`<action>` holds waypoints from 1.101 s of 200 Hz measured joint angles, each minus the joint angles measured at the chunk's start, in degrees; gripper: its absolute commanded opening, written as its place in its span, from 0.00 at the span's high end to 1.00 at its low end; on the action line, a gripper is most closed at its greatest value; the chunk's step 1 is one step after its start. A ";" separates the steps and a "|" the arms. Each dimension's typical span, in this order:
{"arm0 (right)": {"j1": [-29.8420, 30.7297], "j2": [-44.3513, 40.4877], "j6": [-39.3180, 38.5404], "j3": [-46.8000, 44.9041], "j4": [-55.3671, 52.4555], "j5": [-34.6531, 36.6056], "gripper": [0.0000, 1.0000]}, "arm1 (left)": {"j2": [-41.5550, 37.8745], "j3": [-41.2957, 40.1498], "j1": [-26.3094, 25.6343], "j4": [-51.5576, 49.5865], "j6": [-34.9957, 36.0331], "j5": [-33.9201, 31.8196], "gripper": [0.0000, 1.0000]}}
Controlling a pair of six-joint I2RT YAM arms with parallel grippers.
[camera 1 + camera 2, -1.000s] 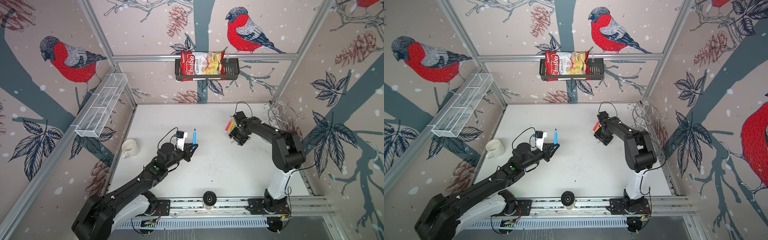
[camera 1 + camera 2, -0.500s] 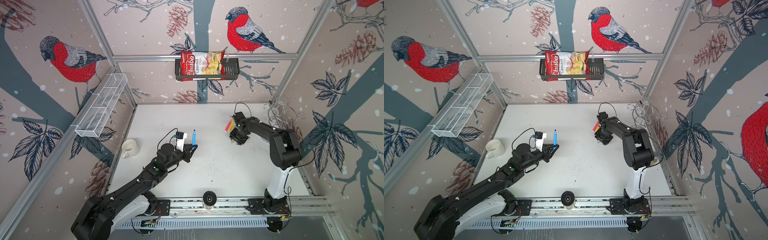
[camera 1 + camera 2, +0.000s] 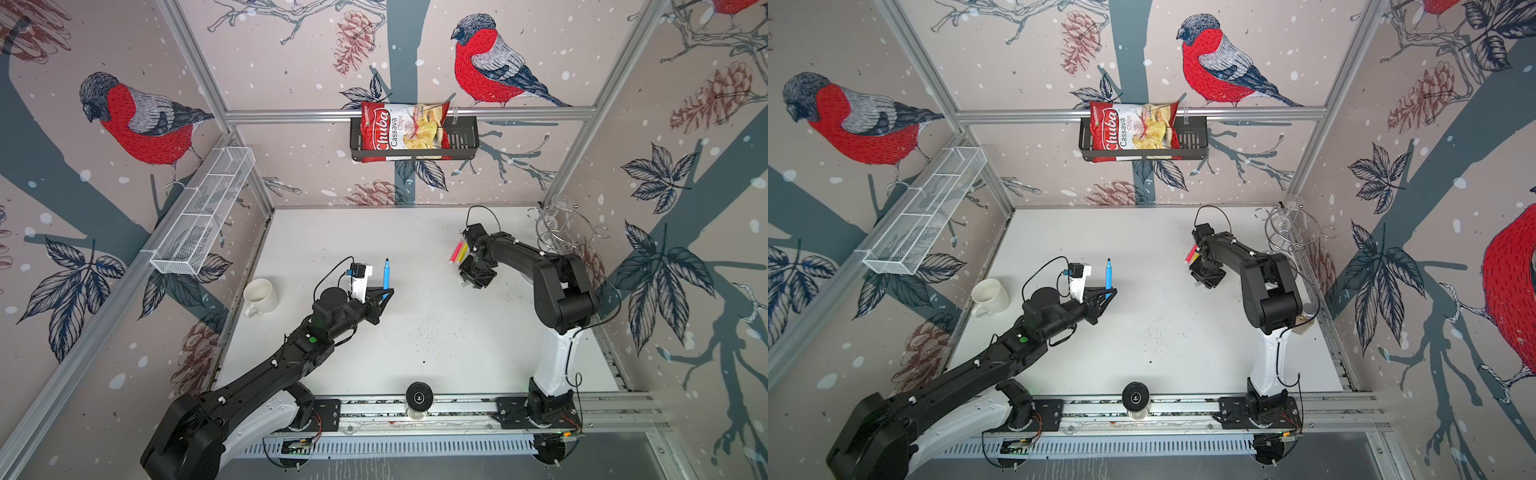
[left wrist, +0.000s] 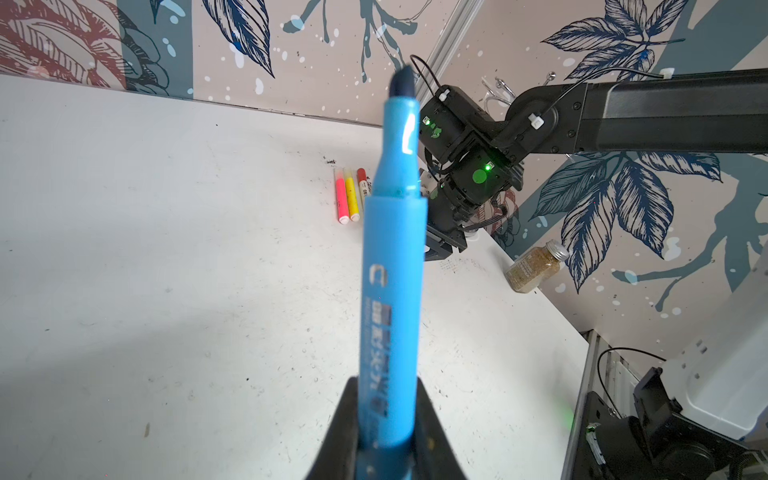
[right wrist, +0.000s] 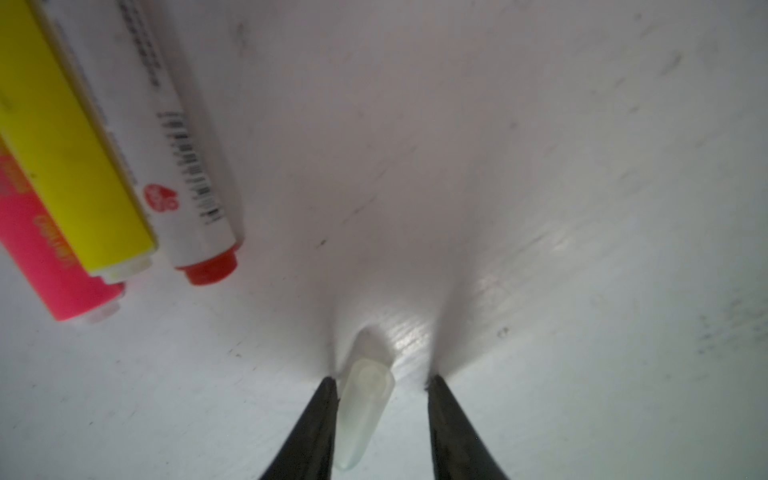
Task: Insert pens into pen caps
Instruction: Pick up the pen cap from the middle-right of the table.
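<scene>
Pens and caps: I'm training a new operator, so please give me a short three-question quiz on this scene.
1. True or false: the left gripper holds the blue pen, its tip uncapped.
2. What lies between the jaws of the right gripper? A) clear cap B) red cap C) nothing
3. How many pens lie side by side on the table?
Key: 1 true; 2 A; 3 three.

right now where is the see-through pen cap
In the right wrist view the translucent cap lies on the table between the right end effector's fingers, against one of them, near the red-ended white pen.
</scene>
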 measured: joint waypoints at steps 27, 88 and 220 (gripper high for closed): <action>0.96 1.38 -0.79 1.70 -1.18 1.68 0.66 | -0.48 0.02 0.00 -0.26 0.02 -0.02 1.00; 2.82 0.90 -2.34 0.33 -0.15 4.94 0.71 | -2.38 0.04 0.00 -0.44 0.07 -0.48 1.00; 5.20 -2.78 -6.05 -5.38 5.07 7.23 0.83 | -4.42 -0.39 0.00 -0.46 0.39 -1.53 1.00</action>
